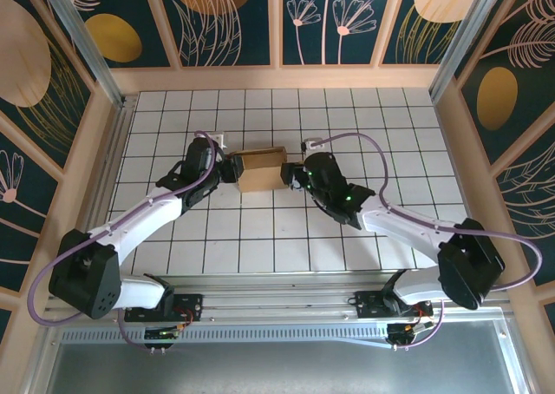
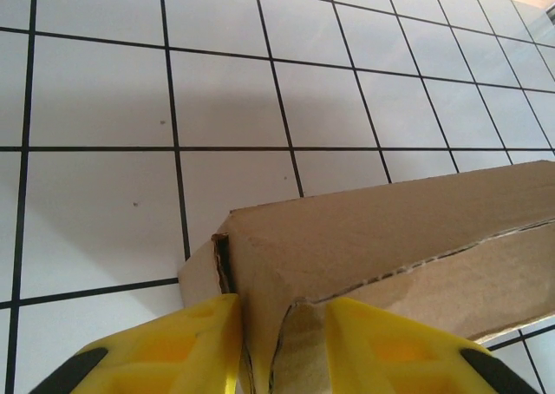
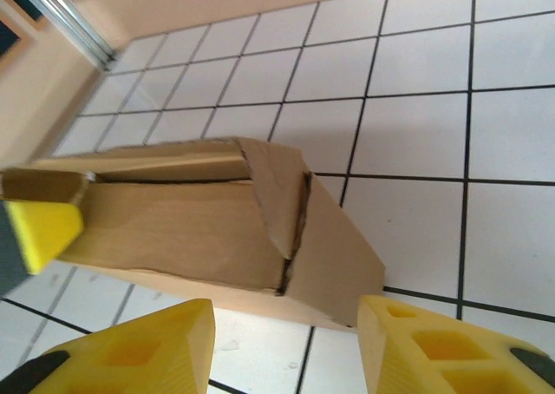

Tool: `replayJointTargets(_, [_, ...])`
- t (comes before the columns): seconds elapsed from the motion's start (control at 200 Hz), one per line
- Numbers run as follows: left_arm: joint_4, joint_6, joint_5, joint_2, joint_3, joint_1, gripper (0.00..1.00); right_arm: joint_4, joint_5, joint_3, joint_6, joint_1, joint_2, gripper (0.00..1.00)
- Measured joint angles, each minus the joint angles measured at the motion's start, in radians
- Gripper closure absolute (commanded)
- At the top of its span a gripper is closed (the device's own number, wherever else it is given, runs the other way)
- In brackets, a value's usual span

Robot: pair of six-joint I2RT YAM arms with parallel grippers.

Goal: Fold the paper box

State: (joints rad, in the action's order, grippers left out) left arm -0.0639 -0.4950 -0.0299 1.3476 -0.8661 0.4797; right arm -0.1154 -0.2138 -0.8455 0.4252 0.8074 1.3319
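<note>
the left gripper stands narrowly parted, one end of the paper box between its fingers; whether they press it i cannot tell. the right gripper gapes wide around the other end, apart from it. the box lies mid-table between them.

one paper box; two grippers: left gripper, right gripper.

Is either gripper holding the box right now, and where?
Right gripper: nothing; jaws open beside the end of the box. Left gripper: jaws straddle its other end, but a grip cannot be told.
</note>
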Motion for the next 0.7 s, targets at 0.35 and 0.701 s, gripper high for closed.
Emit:
replayJointTargets(0.35, [-0.007, 0.003, -0.038, -0.008, -0.005, 0.0, 0.54, 0.062, 0.158, -0.074, -0.027, -0.117, -0.033, 0.49])
replayJointTargets(0.701, [-0.04, 0.001, -0.072, -0.009, -0.027, 0.0, 0.44, 0.098, 0.333, -0.233, -0.056, -0.22, 0.069, 0.49])
